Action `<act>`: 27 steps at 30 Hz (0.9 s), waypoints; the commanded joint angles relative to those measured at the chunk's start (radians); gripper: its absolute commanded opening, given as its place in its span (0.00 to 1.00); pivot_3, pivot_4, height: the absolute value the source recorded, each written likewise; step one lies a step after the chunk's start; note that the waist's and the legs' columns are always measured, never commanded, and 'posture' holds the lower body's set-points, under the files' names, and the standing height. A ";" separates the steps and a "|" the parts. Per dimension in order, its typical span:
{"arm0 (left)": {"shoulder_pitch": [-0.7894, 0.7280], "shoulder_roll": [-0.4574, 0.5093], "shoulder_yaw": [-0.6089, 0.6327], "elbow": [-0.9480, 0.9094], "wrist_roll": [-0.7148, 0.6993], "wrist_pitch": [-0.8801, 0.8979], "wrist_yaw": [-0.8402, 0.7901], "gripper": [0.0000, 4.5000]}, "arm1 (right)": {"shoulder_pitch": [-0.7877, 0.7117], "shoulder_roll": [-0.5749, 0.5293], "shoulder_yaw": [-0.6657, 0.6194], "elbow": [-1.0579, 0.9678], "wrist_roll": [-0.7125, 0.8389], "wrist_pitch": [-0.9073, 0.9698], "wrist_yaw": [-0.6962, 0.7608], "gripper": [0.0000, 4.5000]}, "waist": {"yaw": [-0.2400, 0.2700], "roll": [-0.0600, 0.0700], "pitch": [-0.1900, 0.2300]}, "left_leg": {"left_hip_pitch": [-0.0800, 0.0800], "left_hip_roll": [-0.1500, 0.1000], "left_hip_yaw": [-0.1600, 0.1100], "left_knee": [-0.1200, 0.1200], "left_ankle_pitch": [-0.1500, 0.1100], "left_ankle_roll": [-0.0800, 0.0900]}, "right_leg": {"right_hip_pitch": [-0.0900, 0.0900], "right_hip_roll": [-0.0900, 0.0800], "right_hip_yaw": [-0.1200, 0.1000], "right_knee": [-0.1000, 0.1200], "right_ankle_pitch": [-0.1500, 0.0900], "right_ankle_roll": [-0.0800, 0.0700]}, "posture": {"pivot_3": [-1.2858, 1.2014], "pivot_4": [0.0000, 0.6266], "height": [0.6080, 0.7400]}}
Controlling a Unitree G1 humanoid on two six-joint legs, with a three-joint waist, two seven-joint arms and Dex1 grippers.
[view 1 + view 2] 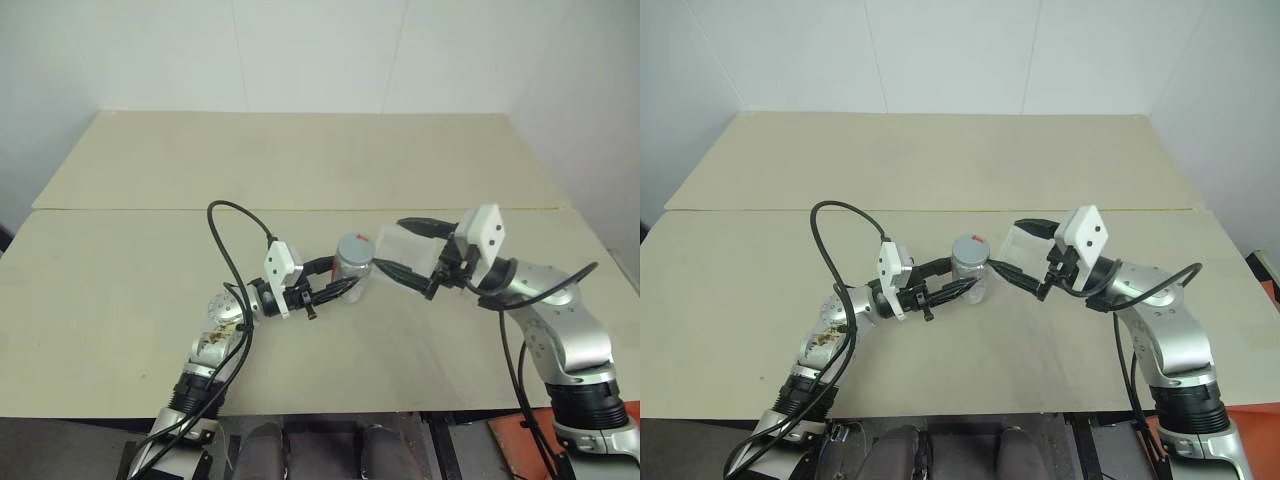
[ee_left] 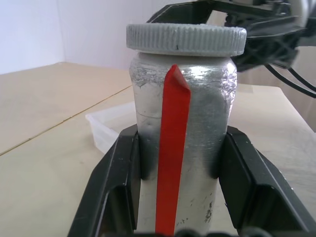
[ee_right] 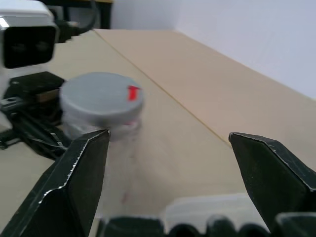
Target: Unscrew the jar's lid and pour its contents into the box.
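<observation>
Left fingers (image 2: 123, 182) clamped around jar (image 1: 352, 262), right fingers (image 3: 79, 182) spread beside it.

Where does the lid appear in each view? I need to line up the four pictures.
Left eye: lid, centre.
Right eye: lid, centre.
Left wrist: lid, top, on the jar.
Right wrist: lid, left of centre.
Shared landmark: the box.

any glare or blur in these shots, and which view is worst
Left wrist view: jar sharp, with bright glare on its silvery shoulder. Right wrist view: worst, lid soft, box a pale smear between the right hand's fingers. Head views: even light, faint shadows on the table.
</observation>
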 commanded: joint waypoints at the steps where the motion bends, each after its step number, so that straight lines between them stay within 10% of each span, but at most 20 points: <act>1: -0.009 -0.003 -0.001 -0.028 -0.012 -0.020 -0.009 0.41 | 0.014 -0.017 -0.041 -0.029 0.014 0.000 0.003 0.99 | 0.000 0.000 0.000 | 0.000 0.000 0.000 0.000 0.000 0.000 | 0.000 0.000 0.000 0.000 0.000 0.000 | 0.52 0.24 1.00; 27: -0.011 -0.016 -0.016 -0.025 0.001 -0.029 0.000 0.41 | -0.090 0.064 0.092 -0.075 0.014 0.022 0.030 0.99 | 0.001 0.000 0.000 | 0.000 0.000 0.000 0.000 0.000 0.000 | 0.000 0.000 0.000 0.000 0.000 0.000 | 0.52 0.24 1.00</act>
